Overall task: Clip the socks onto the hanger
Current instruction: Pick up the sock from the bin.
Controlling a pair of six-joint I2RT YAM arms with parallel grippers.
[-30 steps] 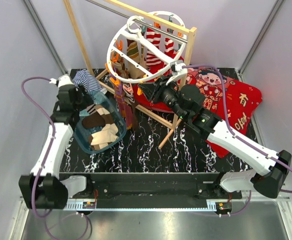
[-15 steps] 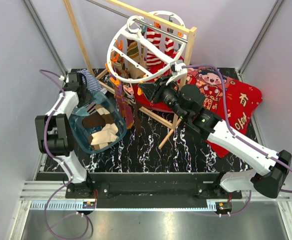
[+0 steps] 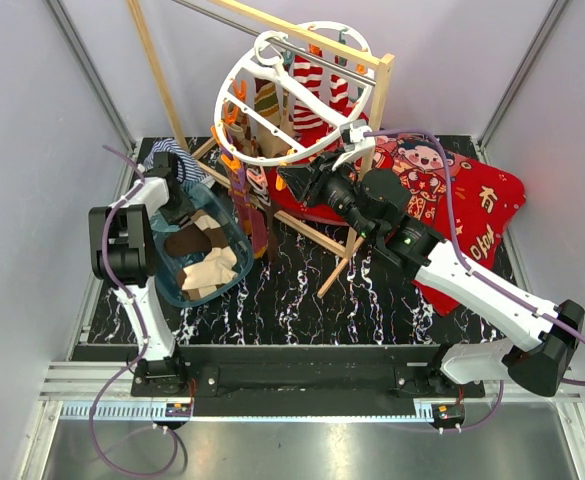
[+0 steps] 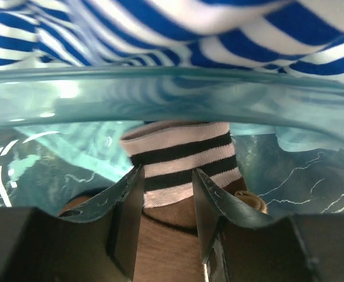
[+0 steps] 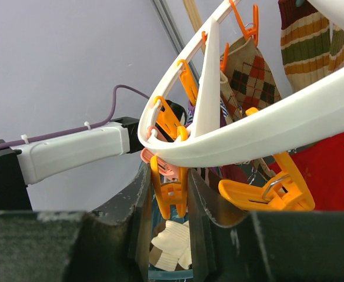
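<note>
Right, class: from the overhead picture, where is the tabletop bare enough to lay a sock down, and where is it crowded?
Bare marble runs along the near side of the table, between the clear bin and the red blanket, in front of the wooden frame. The far side is crowded: hanger, hung socks, frame and right arm.

Left hand [image 4: 167, 174] low, fingers [image 4: 127, 226] partway apart; right arm [image 3: 472, 280] outstretched, right hand [image 5: 167, 174] pinched tight
</note>
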